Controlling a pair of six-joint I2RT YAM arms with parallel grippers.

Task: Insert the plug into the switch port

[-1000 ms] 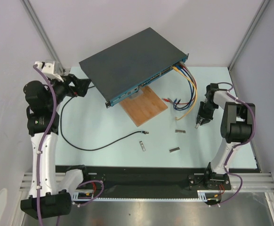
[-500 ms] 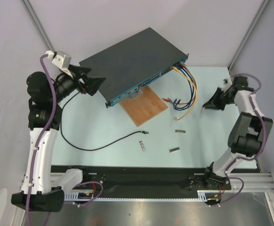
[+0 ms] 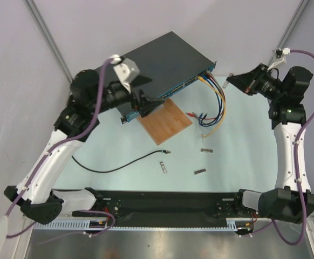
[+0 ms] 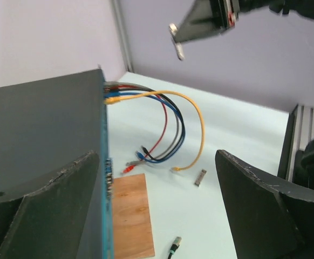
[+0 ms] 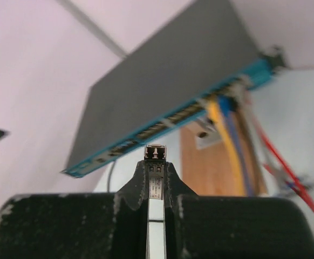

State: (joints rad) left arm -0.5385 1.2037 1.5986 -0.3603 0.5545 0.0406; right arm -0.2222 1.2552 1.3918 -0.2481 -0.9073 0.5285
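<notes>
The plug (image 3: 166, 152) is the small silver metal stick in my right gripper; it also shows in the left wrist view (image 4: 174, 247). The switch (image 3: 151, 65) is a flat dark-grey box with its ports in a row along the blue face (image 3: 174, 88). My left gripper (image 3: 144, 105) is open and empty, above the switch's front edge and far from the plug. My right gripper (image 3: 232, 80) is raised to the right of the switch, shut on the plug, which hangs down crosswise from the fingertips.
A wooden board (image 3: 165, 121) lies under the switch's front. Yellow, blue and red cables (image 3: 215, 102) hang from the right-hand ports, their loose ends on the table. Three silver sticks (image 3: 206, 150) lie on the table in front.
My left arm swung right, from the left wall to over the switch's front edge. My right gripper rose from near the table and moved back, level with the switch's right end.
</notes>
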